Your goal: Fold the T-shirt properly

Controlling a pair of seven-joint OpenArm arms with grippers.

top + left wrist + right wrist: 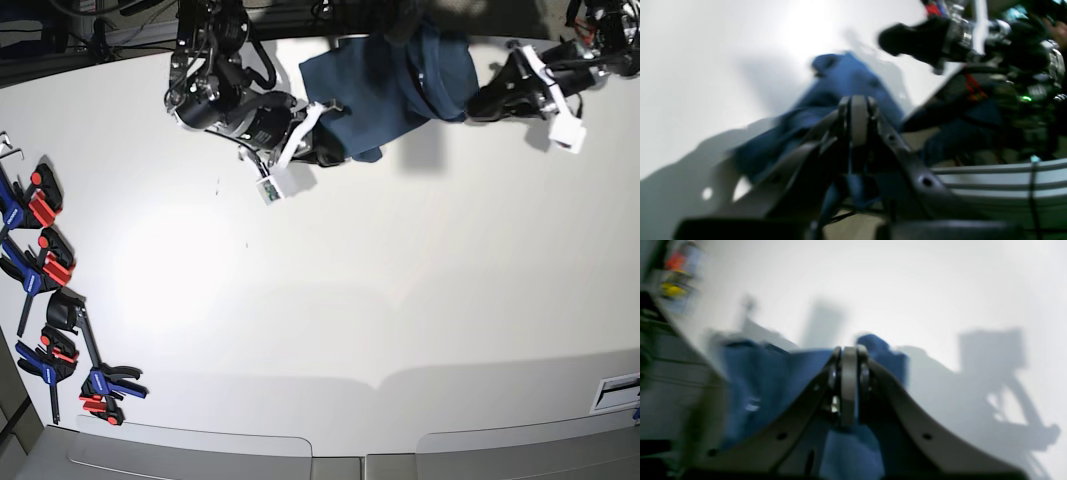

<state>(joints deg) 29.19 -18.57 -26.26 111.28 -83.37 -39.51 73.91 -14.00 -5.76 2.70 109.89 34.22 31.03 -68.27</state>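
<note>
**Grippers pinch shirt at both sides, cloth bunched at far edge**

Left gripper (858, 110) is clamped on a fold of the T-shirt (385, 85); jaws together w/ blue cloth trailing under them. Right gripper (848, 356) likewise pinched tight on the shirt's other side. Shirt sits crumpled btwn the two arms at the far edge of the white table (380, 300), not spread flat. Holding opposite sides prob. lets the pair lift and stretch it out before any fold. Wrist views are blurred, so exact grip spots (hem, sleeve?) can't be told. Clamps (45, 260) lie well apart on the table's side.
</note>
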